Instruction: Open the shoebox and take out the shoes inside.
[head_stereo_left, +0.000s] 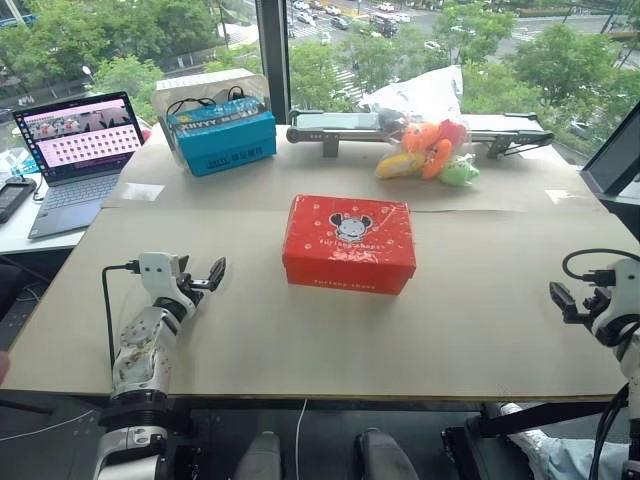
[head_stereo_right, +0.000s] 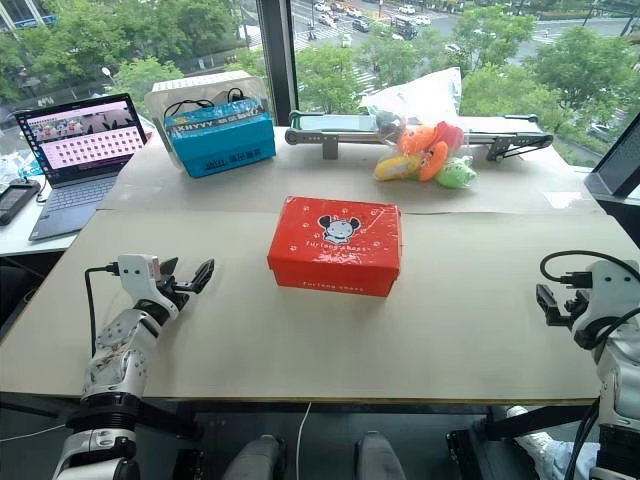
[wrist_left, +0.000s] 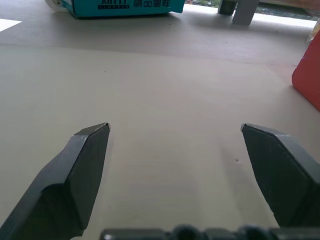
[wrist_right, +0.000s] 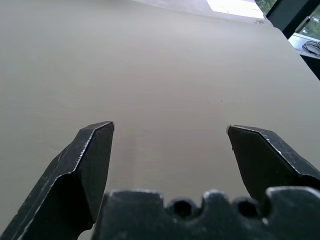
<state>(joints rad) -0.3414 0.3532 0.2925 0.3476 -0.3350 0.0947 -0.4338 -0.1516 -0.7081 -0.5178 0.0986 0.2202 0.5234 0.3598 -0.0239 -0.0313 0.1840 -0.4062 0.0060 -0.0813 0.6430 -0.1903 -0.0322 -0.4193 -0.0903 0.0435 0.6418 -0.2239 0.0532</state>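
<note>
Status: task not yet started, as far as the views show. The shoebox (head_stereo_left: 349, 243) sits near the middle of the desk (head_stereo_left: 300, 340), lid fully seated, cartoon face upward, pale lettering toward the robot. No gap is visible between lid and base. The shoes are presumably inside; they cannot be confirmed with the lid on.

Left hand (head_stereo_left: 206, 277): fingers spread wide, holding nothing, poised low over the bare desk to the left of the shoebox and well apart from it. In its wrist view a red corner of the box lies off to one side, beyond the fingertips.

Right hand (head_stereo_right: 548, 305): fingers likewise spread, holding nothing, out near the desk's right edge, well apart from the shoebox.

Neither hand touches the box.

Remaining, by my judgement: approach the shoebox, lift off or open the lid, then remove both shoes. All steps are outstanding.
</note>
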